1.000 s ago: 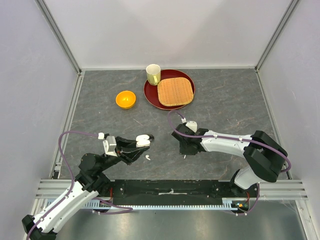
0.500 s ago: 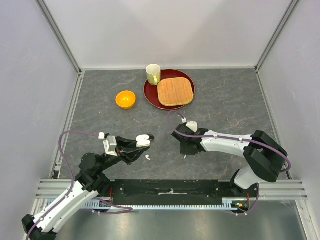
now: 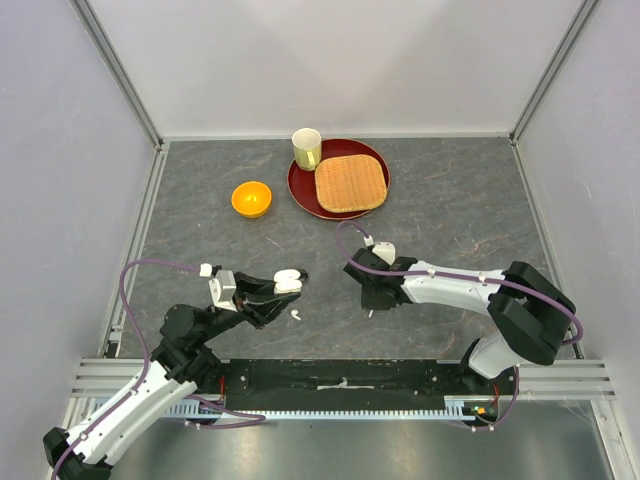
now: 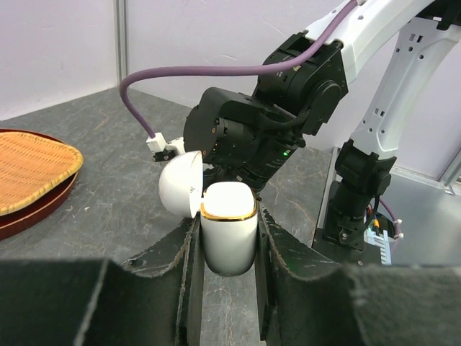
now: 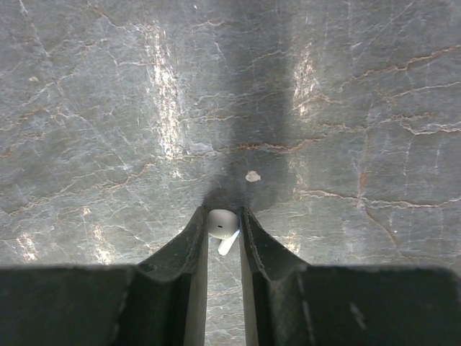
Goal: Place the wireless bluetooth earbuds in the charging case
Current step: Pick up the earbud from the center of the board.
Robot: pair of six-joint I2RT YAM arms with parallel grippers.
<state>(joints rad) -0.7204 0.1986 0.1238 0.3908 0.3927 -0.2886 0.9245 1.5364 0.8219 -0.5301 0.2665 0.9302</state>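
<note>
Quick rundown for you. Your left jaws are clamped on the white rounded plastic charging case with the gold rim (image 4: 228, 234), one finger on each side of its body. The case sits upright in the grip with its domed white lid (image 4: 180, 193) flipped open and hanging off to one side. You're holding it up off the grey marbled surface (image 3: 450, 200), close to the near edge and a bit left of the middle.

Your right jaws point straight down at the surface, near the near edge and slightly right of the middle. A small white plastic earbud with a short stem (image 5: 222, 224) lies on the surface right between them. The gap on either side of it is tiny (in the wrist view it looks like nothing at all), so I can't tell whether you're actually pinching it or just bracketing it. A small pale speck (image 5: 252, 175) sits on the surface just past the tips.

A second white earbud (image 3: 297, 315) is lying loose on the surface, just nearer the near edge than the held case.

The rest is toward the far edge: a small round orange bowl (image 3: 251, 198) left of the middle, and a dark red round plate (image 3: 301, 190) near the middle carrying a tan woven square mat (image 3: 350, 182), with a pale yellow mug (image 3: 307, 148) at the plate's far left rim.
</note>
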